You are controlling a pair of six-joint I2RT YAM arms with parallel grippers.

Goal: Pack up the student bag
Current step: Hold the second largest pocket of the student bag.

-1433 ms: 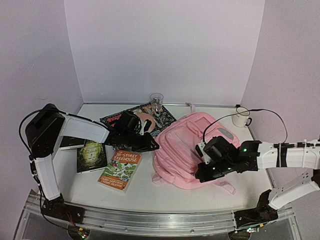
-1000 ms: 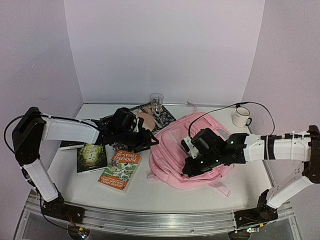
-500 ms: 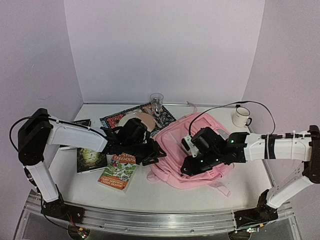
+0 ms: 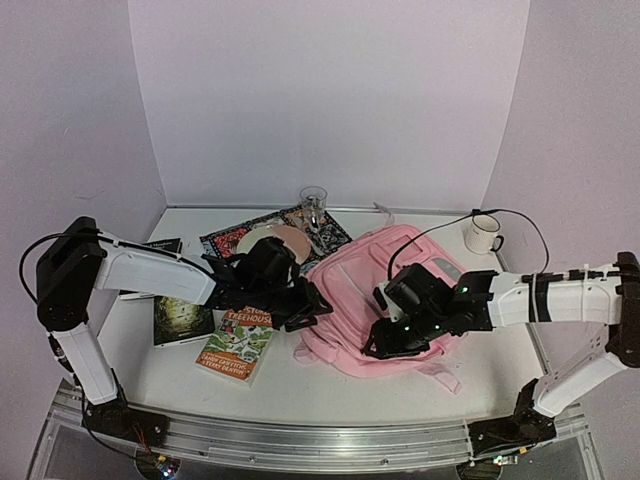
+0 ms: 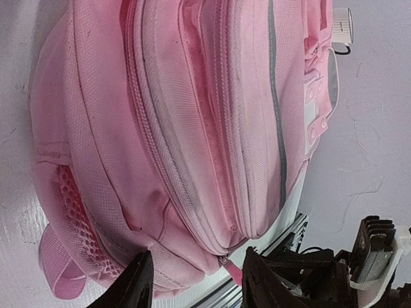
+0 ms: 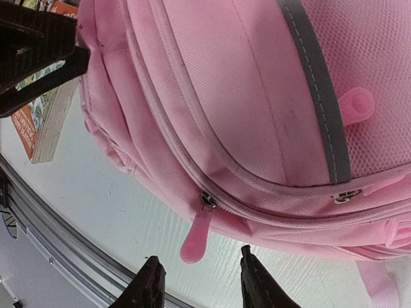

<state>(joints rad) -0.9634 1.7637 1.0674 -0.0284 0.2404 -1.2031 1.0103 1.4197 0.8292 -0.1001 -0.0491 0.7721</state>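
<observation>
Right wrist: claw [image 6: 200, 256] low over bag [image 6: 257, 96]

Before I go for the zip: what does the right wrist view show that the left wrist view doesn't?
Right wrist only: the edge of the orange paperback book and a round pink rubber tab. Left wrist only: the white ceramic mug, partly hidden behind the bag. Both: the soft pink fabric backpack, its grey stripe and hanging pink zipper pull.

Both arms inward; left tool [image 5: 196, 282], right tool [image 6: 200, 285], jaws apparently parted.
</observation>
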